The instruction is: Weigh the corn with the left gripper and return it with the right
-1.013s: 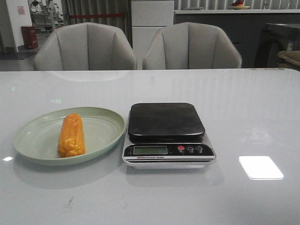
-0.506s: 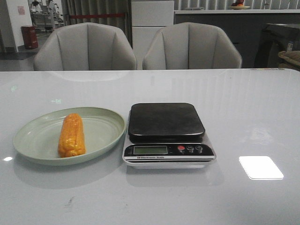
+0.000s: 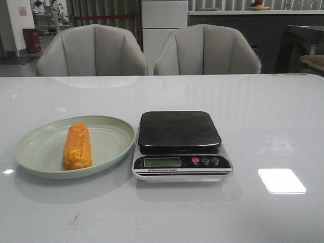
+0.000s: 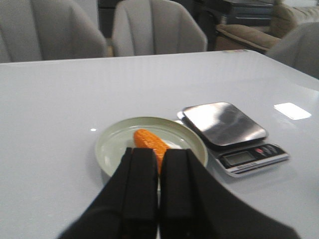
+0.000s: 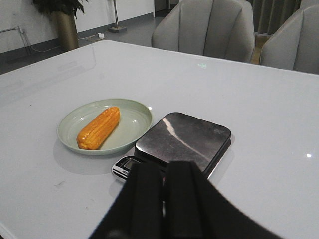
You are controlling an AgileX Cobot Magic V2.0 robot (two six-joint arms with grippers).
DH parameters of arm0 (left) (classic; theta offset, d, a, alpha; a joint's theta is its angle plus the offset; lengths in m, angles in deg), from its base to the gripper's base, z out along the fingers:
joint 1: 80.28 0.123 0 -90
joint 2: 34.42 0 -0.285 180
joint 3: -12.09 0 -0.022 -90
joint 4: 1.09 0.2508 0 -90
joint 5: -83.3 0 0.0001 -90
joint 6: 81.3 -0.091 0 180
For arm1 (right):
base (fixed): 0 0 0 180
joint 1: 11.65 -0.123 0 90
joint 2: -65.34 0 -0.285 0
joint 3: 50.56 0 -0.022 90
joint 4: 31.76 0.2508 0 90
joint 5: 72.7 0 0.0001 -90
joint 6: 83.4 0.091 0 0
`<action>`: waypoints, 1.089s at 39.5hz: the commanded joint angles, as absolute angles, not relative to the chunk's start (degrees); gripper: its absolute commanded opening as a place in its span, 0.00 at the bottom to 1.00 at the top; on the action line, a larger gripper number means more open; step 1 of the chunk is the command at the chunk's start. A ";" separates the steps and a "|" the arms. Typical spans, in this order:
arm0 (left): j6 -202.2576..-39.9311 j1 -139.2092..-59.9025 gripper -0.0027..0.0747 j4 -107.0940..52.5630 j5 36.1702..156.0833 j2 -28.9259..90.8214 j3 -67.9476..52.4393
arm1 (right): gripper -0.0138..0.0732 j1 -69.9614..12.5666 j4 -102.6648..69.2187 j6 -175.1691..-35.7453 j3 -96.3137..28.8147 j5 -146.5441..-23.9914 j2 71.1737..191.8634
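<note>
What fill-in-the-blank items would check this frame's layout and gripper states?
1. The corn lies in the ____.
2. The scale has ____ on its platform.
3. The fingers of the left gripper are pressed ____.
4. In the front view, the plate is on the scale's ____ side.

Missing words: plate; nothing; together; left

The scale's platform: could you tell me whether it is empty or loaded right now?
Empty. The scale has nothing on its black platform; the corn lies in the green plate beside it.
</note>
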State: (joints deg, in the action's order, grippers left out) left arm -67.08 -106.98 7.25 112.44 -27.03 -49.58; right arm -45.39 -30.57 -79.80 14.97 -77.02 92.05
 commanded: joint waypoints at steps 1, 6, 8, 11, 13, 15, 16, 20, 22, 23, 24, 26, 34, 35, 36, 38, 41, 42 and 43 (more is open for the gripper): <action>-67.07 -100.99 0.19 7.17 102.92 -27.47 -51.85 | 0.35 -45.05 -31.23 -80.53 13.47 -72.70 92.36; -67.07 -93.25 0.19 5.95 97.26 -27.47 -57.04 | 0.35 -45.05 -31.23 -80.53 13.47 -72.70 92.36; -67.07 -90.67 0.19 5.35 95.32 -27.47 -58.84 | 0.35 -45.05 -31.23 -80.53 13.47 -72.70 92.36; -67.07 -86.97 0.19 4.85 92.58 -27.47 -61.98 | 0.35 -45.05 -31.23 -80.53 13.47 -72.70 92.36; -67.07 -84.52 0.19 4.24 89.35 -27.47 -64.48 | 0.35 -45.05 -31.23 -80.53 13.47 -72.70 92.36; -67.07 -82.23 0.19 3.80 85.42 -28.12 -66.75 | 0.35 -45.05 -31.23 -80.53 13.47 -72.70 92.36; -67.07 -81.65 0.19 3.63 84.16 -28.24 -67.51 | 0.35 -45.05 -31.23 -80.53 13.47 -72.70 92.36; -67.07 -80.22 0.19 3.61 83.30 -28.24 -67.32 | 0.35 -45.05 -31.23 -80.53 13.47 -72.70 92.36; -67.07 -79.96 0.19 3.61 82.84 -28.24 -67.32 | 0.35 -45.05 -31.23 -80.53 13.47 -72.70 92.36; -67.07 -79.96 0.19 3.61 82.26 -28.24 -67.32 | 0.35 -45.05 -31.23 -80.53 13.47 -72.70 92.36; -67.07 -79.96 0.19 3.61 81.89 -28.24 -67.32 | 0.35 -45.05 -31.23 -80.53 13.47 -72.70 92.36; -67.07 -79.96 0.19 3.61 81.66 -28.24 -67.32 | 0.35 -45.05 -31.23 -80.53 13.47 -72.70 92.36; -70.22 -79.96 0.19 3.61 81.66 -28.24 -67.32 | 0.35 -45.05 -31.23 -80.53 13.47 -72.70 92.36; -70.36 -79.96 0.19 3.61 81.66 -28.24 -67.32 | 0.35 -45.05 -31.23 -80.53 13.47 -72.70 92.36; -70.48 -79.96 0.19 3.61 81.66 -28.24 -67.32 | 0.35 -45.05 -31.23 -80.53 13.47 -72.70 92.36; -70.48 -79.96 0.19 3.61 81.66 -28.24 -67.32 | 0.35 -45.05 -31.23 -80.53 13.47 -72.70 92.36; -70.48 -79.96 0.19 3.61 81.76 -28.24 -67.32 | 0.35 -45.05 -31.23 -80.53 13.47 -72.70 92.36; -70.48 -79.96 0.19 3.61 81.76 -28.24 -67.32 | 0.35 -45.05 -31.23 -80.53 13.47 -72.70 92.36; -70.48 -79.96 0.19 3.61 81.76 -28.24 -67.32 | 0.35 -45.05 -31.23 -80.53 13.47 -72.70 92.36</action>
State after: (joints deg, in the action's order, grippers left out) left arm -70.24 -80.10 4.20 86.52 -27.03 -65.52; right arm -45.39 -30.57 -79.80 14.97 -77.02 92.05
